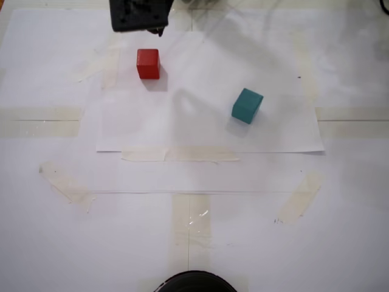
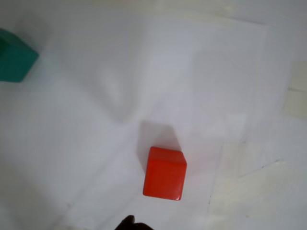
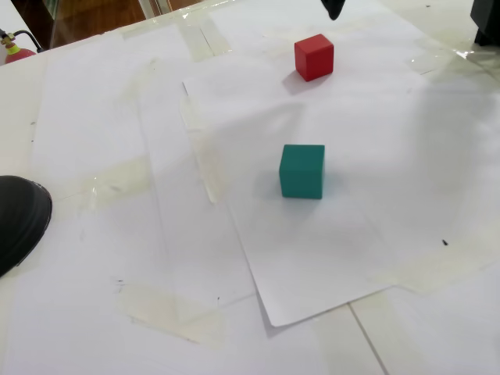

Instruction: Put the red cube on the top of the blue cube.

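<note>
White paper sheets [image 1: 200, 176], taped down with pale masking tape, cover the whole work surface; a smaller sheet lies on top and carries both cubes. Red cube [image 1: 148, 64] sits in the upper left of a fixed view, flat on the paper, faces roughly square to the frame. Blue cube [image 1: 247, 105] (teal in colour) sits right of centre in that view, turned at an angle, well apart from the red one, nothing between them. Gripper [image 1: 143, 24] is a dark mass at the upper edge of that view, just above the red cube and not touching it; only a dark tip shows at the bottom edge of the wrist view and at the top edge of another fixed view [image 3: 333, 9]. Jaw opening: cannot tell, the fingers are cropped in every view. Judgement: arm is staged over the red cube for a downward approach, grasp not yet made, stacking not begun. Red cube has bare paper on all sides, so fingers have room on either flank. Transfer path to the blue cube looks unobstructed. Watch points: angled blue cube calls for wrist alignment at placement; taped paper edges and slight creases near the red cube could snag a low fingertip
</note>
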Tool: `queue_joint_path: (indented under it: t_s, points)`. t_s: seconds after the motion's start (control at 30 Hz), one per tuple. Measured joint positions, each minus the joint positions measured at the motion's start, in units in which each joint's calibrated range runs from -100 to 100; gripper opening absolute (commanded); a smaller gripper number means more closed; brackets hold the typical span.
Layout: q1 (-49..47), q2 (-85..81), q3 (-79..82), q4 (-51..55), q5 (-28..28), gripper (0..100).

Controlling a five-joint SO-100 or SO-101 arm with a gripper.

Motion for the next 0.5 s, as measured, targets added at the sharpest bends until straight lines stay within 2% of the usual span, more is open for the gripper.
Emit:
queue_joint_path:
  t_s: [0.2, 0.5]
  points:
    - [0.51, 0.69, 0.0, 0.0, -0.29, 22]
    - [0.51, 0.87, 0.0, 0.0, -2.1, 29]
